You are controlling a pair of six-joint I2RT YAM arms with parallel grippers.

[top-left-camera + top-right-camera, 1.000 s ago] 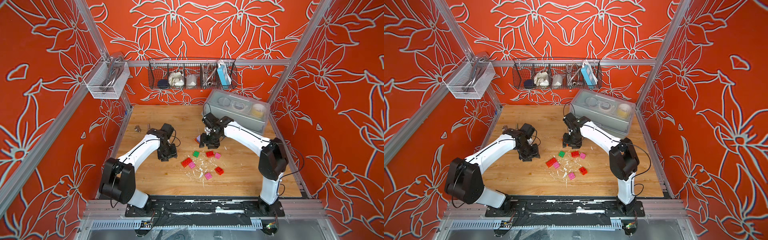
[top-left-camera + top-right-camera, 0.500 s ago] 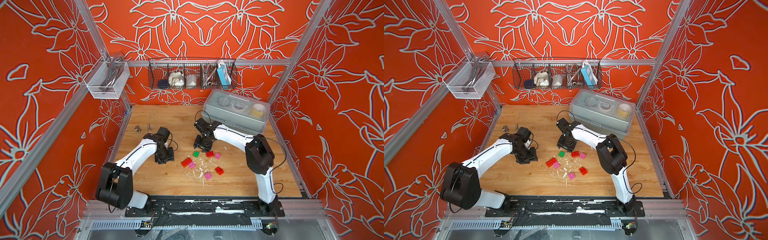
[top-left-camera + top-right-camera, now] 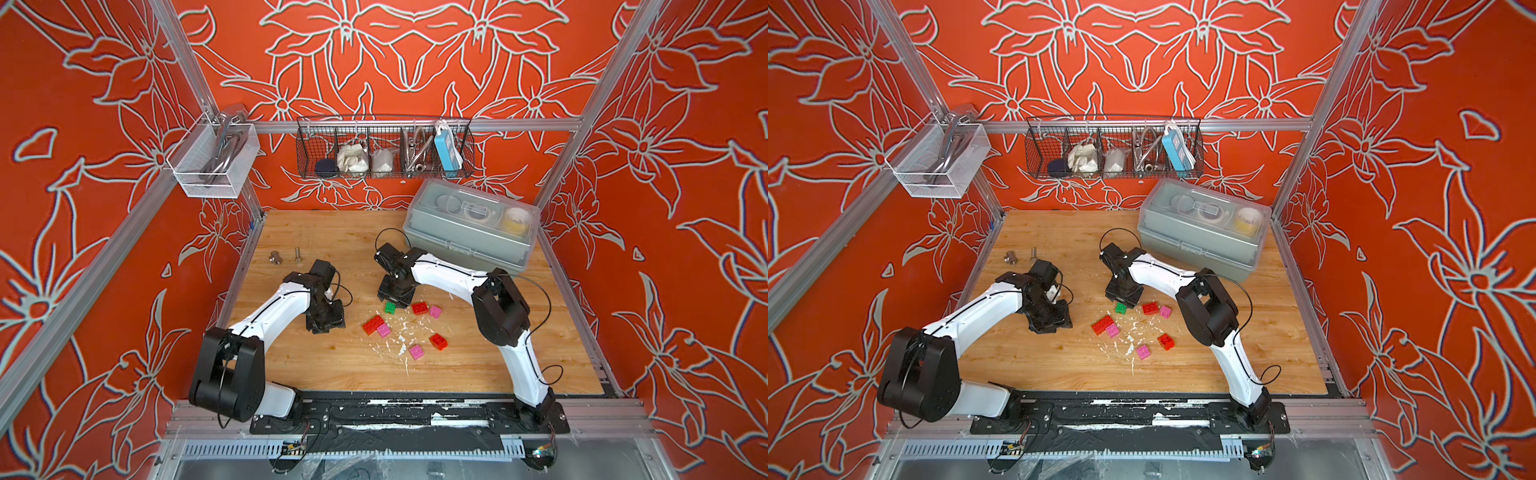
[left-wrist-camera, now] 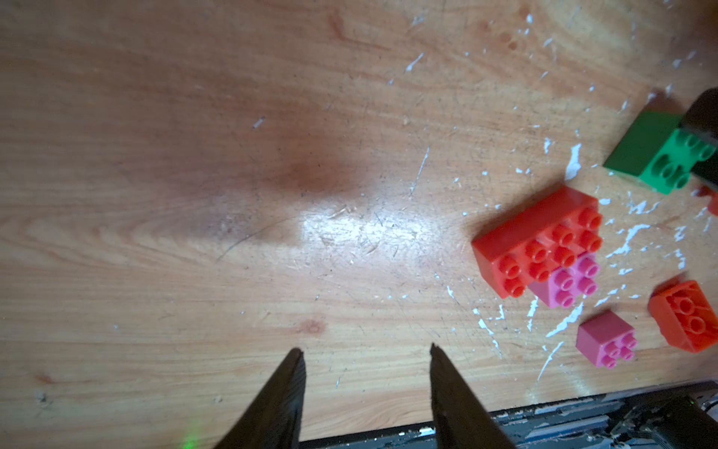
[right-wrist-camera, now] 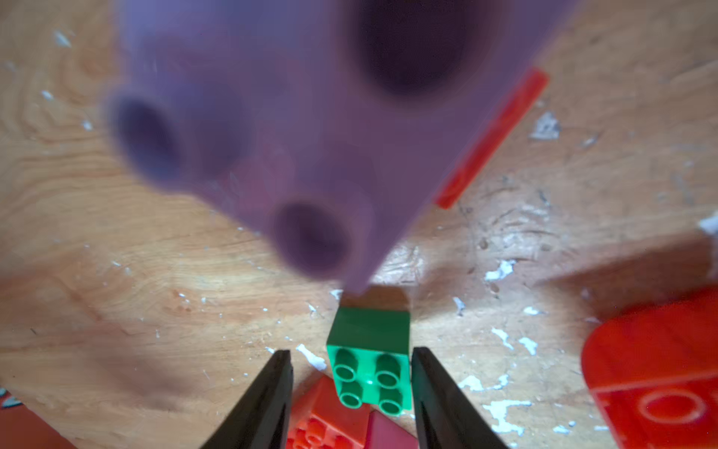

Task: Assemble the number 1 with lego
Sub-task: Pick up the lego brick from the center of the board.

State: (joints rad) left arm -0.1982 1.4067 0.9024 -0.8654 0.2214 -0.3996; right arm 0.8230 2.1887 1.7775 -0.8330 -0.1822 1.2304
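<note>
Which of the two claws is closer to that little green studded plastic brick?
Right. The right gripper has the small green studded plastic brick between its open jaws; the left gripper hangs open over the wooden tabletop, well aside from it.

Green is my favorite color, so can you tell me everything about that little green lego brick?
The green brick is a small square block of shiny plastic with four round studs on top. It sits studs up on the wooden table among white flecks. The right gripper is low around it, one black finger on each side: one of the fingers looks right against it, the other leaves a gap. A red brick lies by one corner.
</note>
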